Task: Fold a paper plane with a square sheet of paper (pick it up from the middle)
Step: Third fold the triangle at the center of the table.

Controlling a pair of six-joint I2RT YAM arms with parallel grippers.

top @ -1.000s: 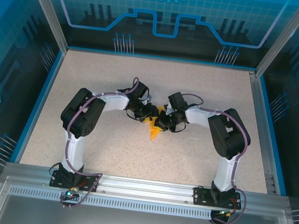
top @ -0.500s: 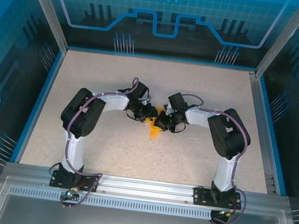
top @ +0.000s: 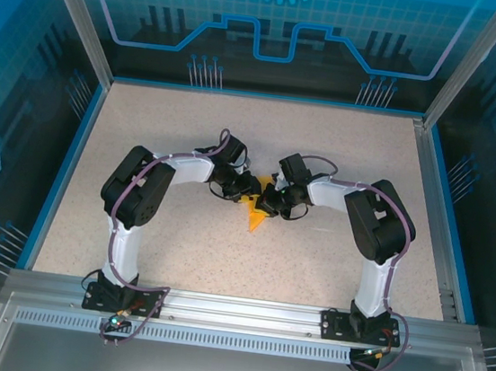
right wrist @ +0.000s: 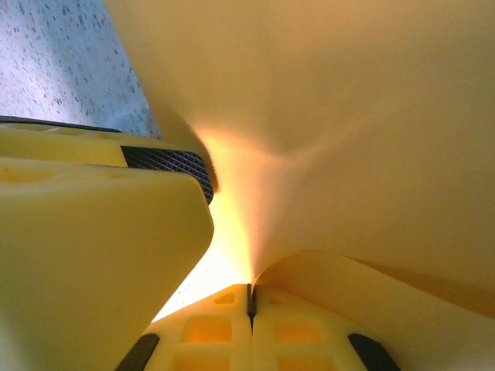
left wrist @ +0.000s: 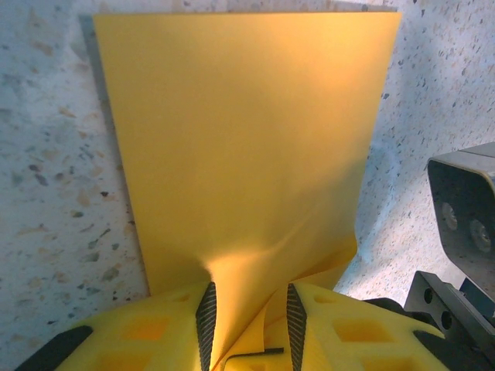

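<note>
The paper plane (top: 254, 215) is bright-orange folded paper in the middle of the table, its sharp tip pointing toward the arms' bases. Both grippers meet over its middle. My left gripper (top: 246, 188) comes in from the left. In the left wrist view its jaws (left wrist: 249, 297) stand apart, with layers of the paper (left wrist: 247, 139) running up between the pads and spreading into a flat wing. My right gripper (top: 268, 199) comes in from the right. In the right wrist view its fingertips (right wrist: 250, 297) are pressed together on a curled edge of the paper (right wrist: 348, 116).
The speckled table (top: 177, 249) is ringed by a blue rim and an aluminium frame (top: 242, 310) at the near edge. The left gripper's yellow finger (right wrist: 93, 232) sits close beside the right gripper. The right wrist's grey camera housing (left wrist: 464, 201) shows at the edge of the left wrist view.
</note>
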